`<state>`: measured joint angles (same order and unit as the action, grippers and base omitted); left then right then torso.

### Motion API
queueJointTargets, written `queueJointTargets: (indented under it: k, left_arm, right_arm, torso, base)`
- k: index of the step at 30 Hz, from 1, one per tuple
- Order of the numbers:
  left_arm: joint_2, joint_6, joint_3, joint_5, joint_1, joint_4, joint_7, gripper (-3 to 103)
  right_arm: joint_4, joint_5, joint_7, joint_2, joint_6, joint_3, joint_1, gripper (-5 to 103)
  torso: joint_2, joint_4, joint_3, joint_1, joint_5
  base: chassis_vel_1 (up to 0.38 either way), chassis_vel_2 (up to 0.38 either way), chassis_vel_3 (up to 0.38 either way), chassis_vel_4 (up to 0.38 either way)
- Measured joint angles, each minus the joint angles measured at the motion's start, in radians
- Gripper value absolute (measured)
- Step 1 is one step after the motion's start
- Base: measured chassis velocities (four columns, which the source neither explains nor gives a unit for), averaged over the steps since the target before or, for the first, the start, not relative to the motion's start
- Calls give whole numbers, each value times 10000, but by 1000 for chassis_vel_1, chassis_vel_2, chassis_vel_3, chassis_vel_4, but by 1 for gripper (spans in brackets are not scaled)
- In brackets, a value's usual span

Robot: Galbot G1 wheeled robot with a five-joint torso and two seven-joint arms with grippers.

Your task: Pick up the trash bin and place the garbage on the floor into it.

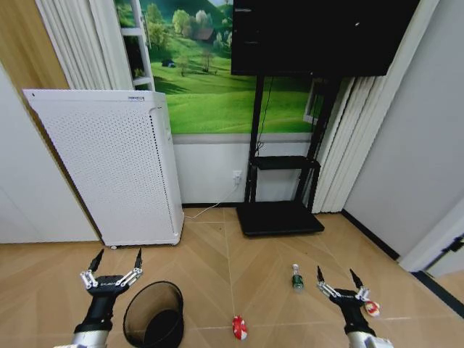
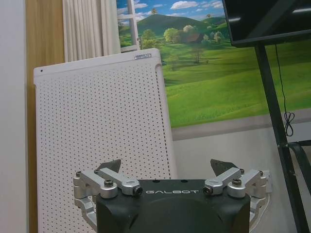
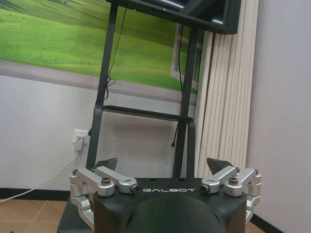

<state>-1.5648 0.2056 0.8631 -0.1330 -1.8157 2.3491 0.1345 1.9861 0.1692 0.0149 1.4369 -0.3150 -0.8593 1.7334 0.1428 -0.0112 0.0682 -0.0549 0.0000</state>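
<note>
The trash bin point(image 1: 154, 313), a round black wire-mesh basket, stands on the wooden floor at the lower left of the head view. My left gripper point(image 1: 117, 256) hovers open just to its left, above the floor, and in the left wrist view this gripper point(image 2: 167, 167) faces the white appliance. Garbage lies on the floor: a red-and-white piece point(image 1: 238, 328) in the lower middle, a small clear bottle point(image 1: 296, 278) with a green label, and another red-and-white piece point(image 1: 372, 308) partly behind my right gripper point(image 1: 337, 274), which is open. The right gripper point(image 3: 163, 165) points at the TV stand.
A tall white perforated appliance point(image 1: 116, 167) stands against the left wall. A black TV stand point(image 1: 279, 210) with a flat base holds a large screen point(image 1: 319, 36) at the back. A cable runs to a wall socket point(image 1: 237, 176). Open wooden floor lies between the items.
</note>
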Motion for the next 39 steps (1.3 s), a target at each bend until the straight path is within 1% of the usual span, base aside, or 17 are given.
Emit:
queueJointTargets:
  k: [14, 17, 21, 25, 26, 27, 28, 29, 30, 31, 33, 34, 35, 36, 37, 38, 39]
  left_arm:
    - [-25, 52, 20, -49, -9, -70, 0, 100]
    - [-29, 140, 76, -302, -52, -132, -8, 100]
    - [-41, 155, 157, -734, -144, -134, -229, 100]
    - [-46, 20, 257, -756, -271, -132, -459, 100]
    - [-32, -266, 395, -784, -591, -35, -908, 100]
    - [7, -550, 543, -1257, -1031, 153, -1199, 100]
    - [7, -550, 543, -1257, -1031, 153, -1199, 100]
    - [72, -1072, 620, -2550, -1581, 338, -1601, 100]
    - [125, -1396, 626, -3241, -1825, 365, -1875, 100]
    - [228, -1954, 720, -4231, -2208, 192, -2450, 100]
    - [263, -2107, 790, -4407, -2284, 26, -2611, 100]
    - [314, -2281, 861, -4561, -2303, -189, -2728, 100]
    - [404, -2650, 902, -4970, -2229, -487, -2824, 100]
    - [404, -2650, 902, -4970, -2229, -487, -2824, 100]
    - [447, -2892, 903, -5317, -2125, -635, -2884, 102]
    - [469, -3188, 899, -5633, -2010, -749, -2916, 100]
    - [469, -3188, 899, -5633, -2010, -749, -2916, 100]
  right_arm:
    - [2, -22, -10, -29, 1, -14, 5, 100]
    - [46, -22, -15, -75, 30, -7, -14, 100]
    - [77, -22, -24, -103, 72, 9, -41, 100]
    - [83, -22, -28, -107, 95, 17, -53, 100]
    - [82, -22, -29, -108, 111, 27, -72, 100]
    - [39, -20, -29, -107, 115, 37, -114, 100]
    - [39, -20, -29, -107, 115, 37, -114, 100]
    - [-69, 12, -29, -92, 117, 59, -197, 100]
    - [-117, 40, -29, -81, 118, 75, -232, 100]
    - [-219, 70, -30, -56, 120, 140, -279, 100]
    - [-262, 71, -29, -53, 120, 187, -290, 100]
    - [-299, 64, -30, -51, 120, 241, -299, 100]
    - [-350, 43, -30, -52, 120, 330, -320, 100]
    - [-350, 43, -30, -52, 120, 330, -320, 100]
    - [-378, 22, -29, -51, 118, 400, -335, 100]
    - [-388, 0, -29, -51, 115, 469, -354, 100]
    - [-388, 0, -29, -51, 115, 469, -354, 100]
  torso:
    - [-531, 0, -467, 65, 0]
    - [-655, 0, -588, 68, 0]
    - [-705, -1, -642, 68, 0]
    - [-714, -1, -653, 67, -1]
    - [-716, 1, -656, 66, -2]
    - [-715, 0, -656, 64, -1]
    - [-715, 0, -656, 64, -1]
    - [-707, 2, -651, 61, 1]
    - [-702, 2, -647, 60, 2]
    - [-692, 1, -638, 58, 1]
    - [-686, 2, -633, 57, 1]
    - [-682, 1, -630, 56, 0]
    - [-675, 1, -624, 55, -1]
    - [-675, 1, -624, 55, -1]
    - [-672, 1, -620, 54, -1]
    - [-667, -4, -616, 53, -2]
    - [-667, -4, -616, 53, -2]
  base:
    - [0, 0, 0, 0]
    - [0, 0, 0, 0]
    - [0, 0, 0, 0]
    - [0, 0, 0, 0]
    - [0, 0, 0, 0]
    - [0, 0, 0, 0]
    - [0, 0, 0, 0]
    - [0, 0, 0, 0]
    - [0, 0, 0, 0]
    - [0, 0, 0, 0]
    - [0, 0, 0, 0]
    - [0, 0, 0, 0]
    - [0, 0, 0, 0]
    - [0, 0, 0, 0]
    - [0, 0, 0, 0]
    - [0, 0, 0, 0]
    - [0, 0, 0, 0]
